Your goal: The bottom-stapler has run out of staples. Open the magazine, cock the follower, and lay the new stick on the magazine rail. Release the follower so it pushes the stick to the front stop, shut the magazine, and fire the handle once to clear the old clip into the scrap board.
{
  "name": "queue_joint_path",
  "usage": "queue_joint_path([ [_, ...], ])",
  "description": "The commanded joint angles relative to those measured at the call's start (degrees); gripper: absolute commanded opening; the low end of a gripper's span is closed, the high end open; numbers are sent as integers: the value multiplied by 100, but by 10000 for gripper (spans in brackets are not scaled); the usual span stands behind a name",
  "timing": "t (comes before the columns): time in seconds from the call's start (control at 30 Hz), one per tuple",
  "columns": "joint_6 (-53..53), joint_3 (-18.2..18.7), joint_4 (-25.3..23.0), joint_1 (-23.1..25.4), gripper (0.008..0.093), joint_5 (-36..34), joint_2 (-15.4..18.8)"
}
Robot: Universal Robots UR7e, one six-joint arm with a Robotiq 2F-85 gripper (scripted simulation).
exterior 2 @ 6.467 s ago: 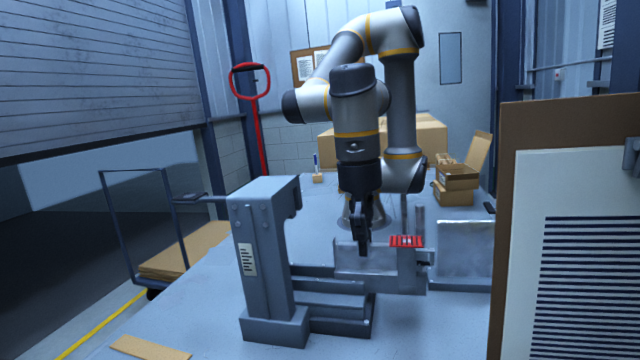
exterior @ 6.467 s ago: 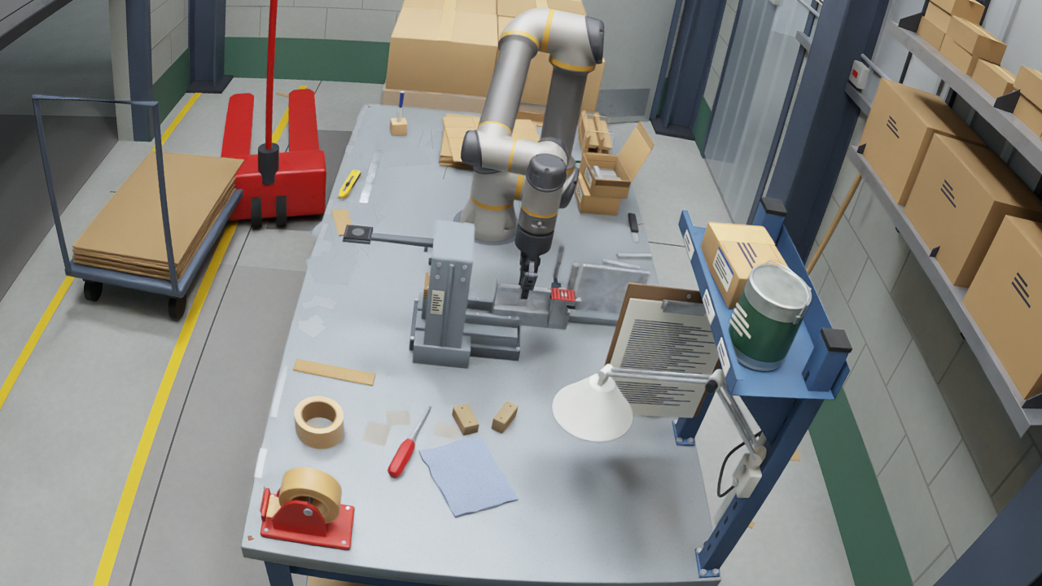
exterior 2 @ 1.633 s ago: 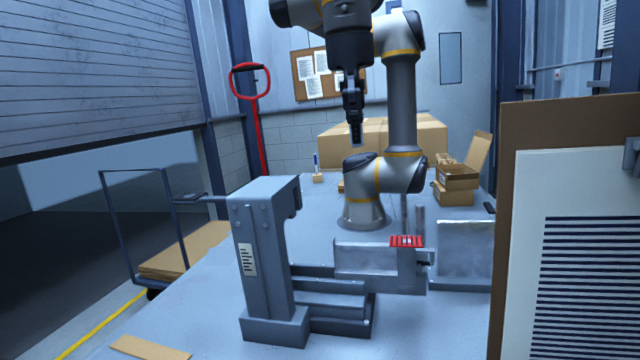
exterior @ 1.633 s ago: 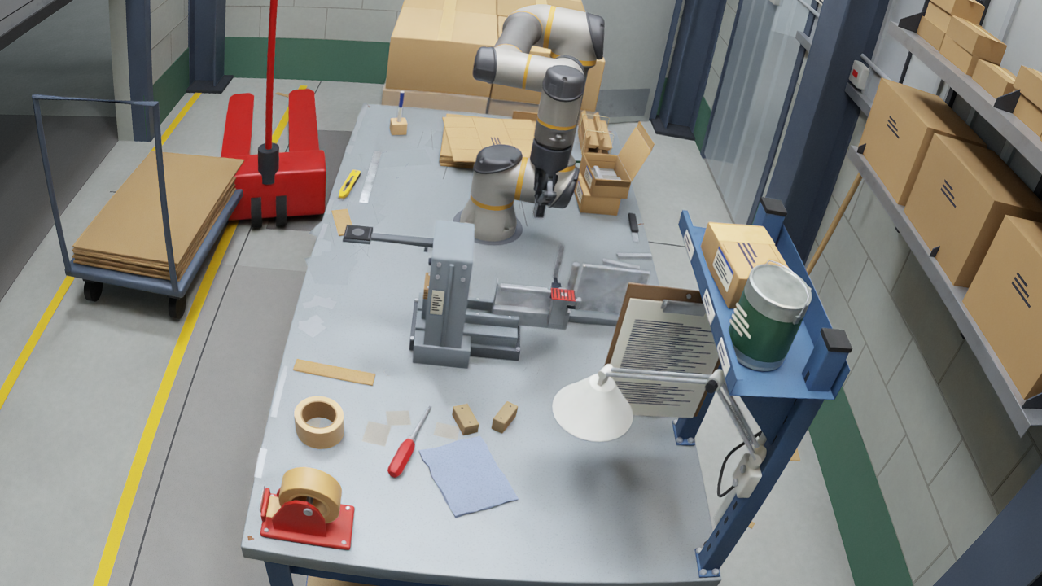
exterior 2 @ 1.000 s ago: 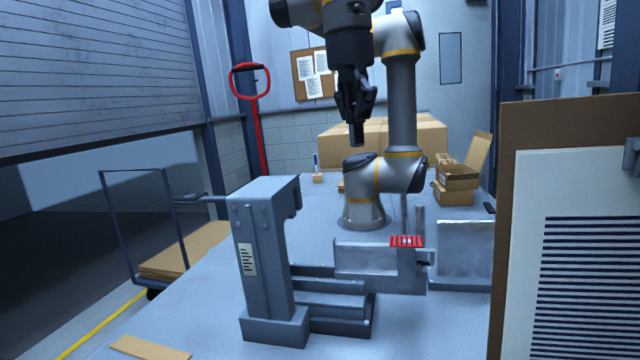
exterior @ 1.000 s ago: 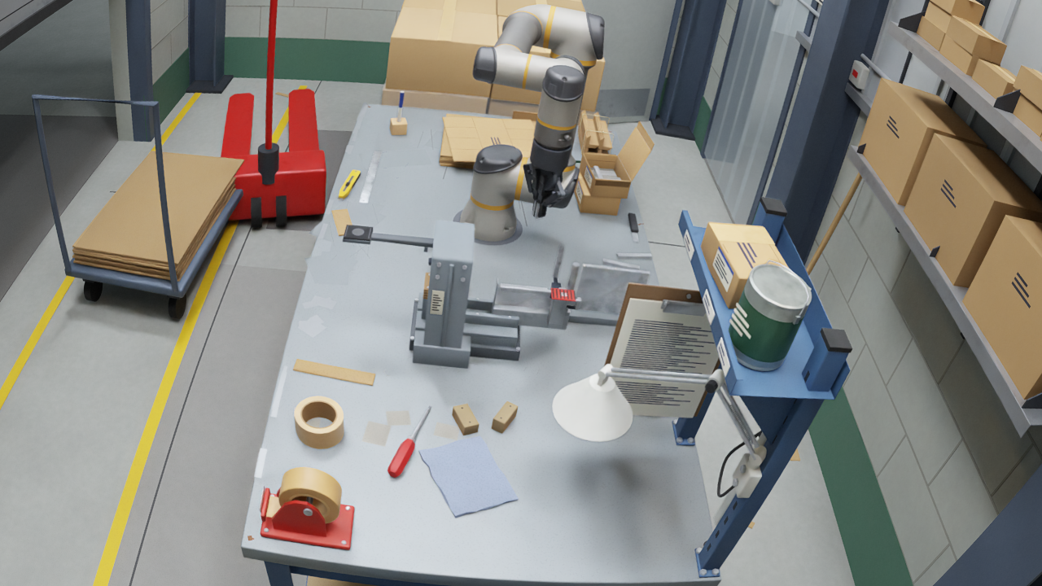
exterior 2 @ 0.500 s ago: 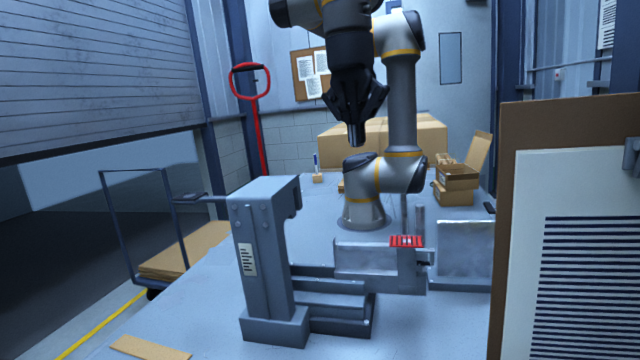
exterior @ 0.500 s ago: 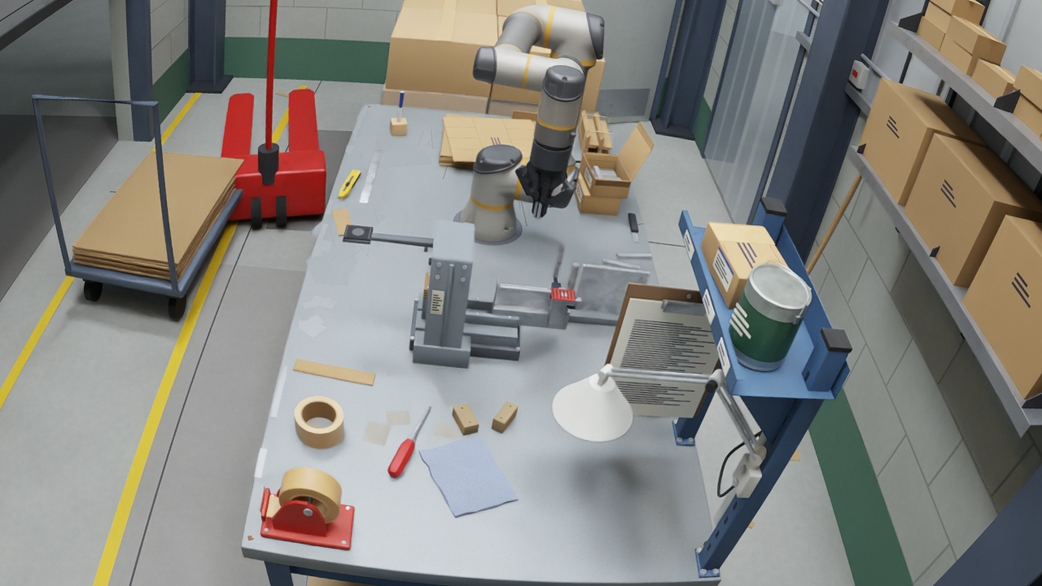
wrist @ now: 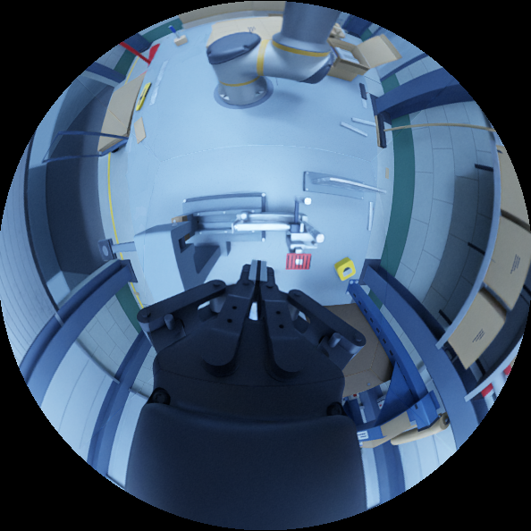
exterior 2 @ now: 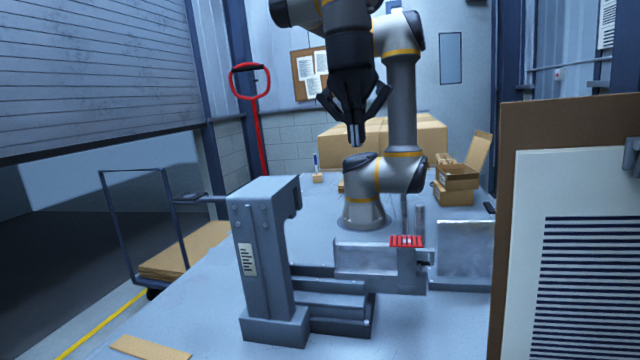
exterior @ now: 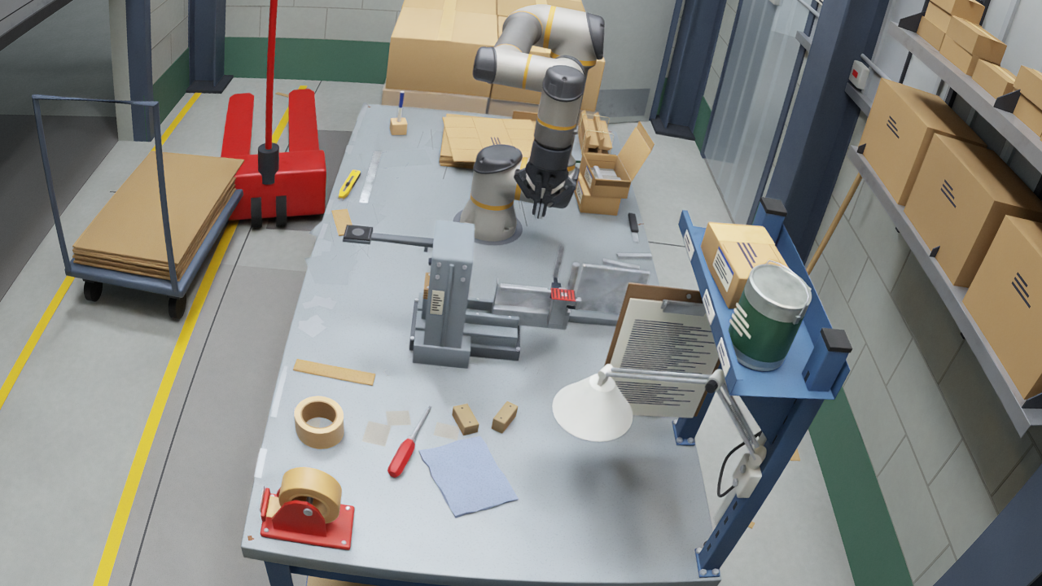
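A red ribbed tab (exterior: 562,294) (exterior 2: 406,241) (wrist: 298,261) sits on top of the outer end of the grey magazine (exterior: 528,307) (exterior 2: 380,265) that juts from the stapler's upright grey column (exterior: 450,288) (exterior 2: 265,245). A long handle with a black pad (exterior: 358,234) reaches out from the column's far side. High above the table near the arm's base, my gripper (exterior: 541,210) (exterior 2: 354,136) (wrist: 258,270) hangs closed and empty, well clear of the stapler. Thin metal strips (exterior: 632,256) (wrist: 354,128) lie on the table beyond a grey plate (exterior: 608,283).
The arm's own base (exterior: 492,191) stands right beside the gripper, with open cardboard boxes (exterior: 608,175) behind it. A clipboard (exterior: 667,350), a lamp (exterior: 592,408) and a blue shelf holding a can (exterior: 766,317) crowd the right edge. Tape rolls, a screwdriver (exterior: 406,446) and a cloth lie at the near end.
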Motion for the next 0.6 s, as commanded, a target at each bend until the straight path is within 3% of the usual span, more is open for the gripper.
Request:
queue_joint_path([
  [0.0,-83,-3,-3,0,80,0,-2],
  [0.57,-838,-3,-3,0,80,0,-2],
])
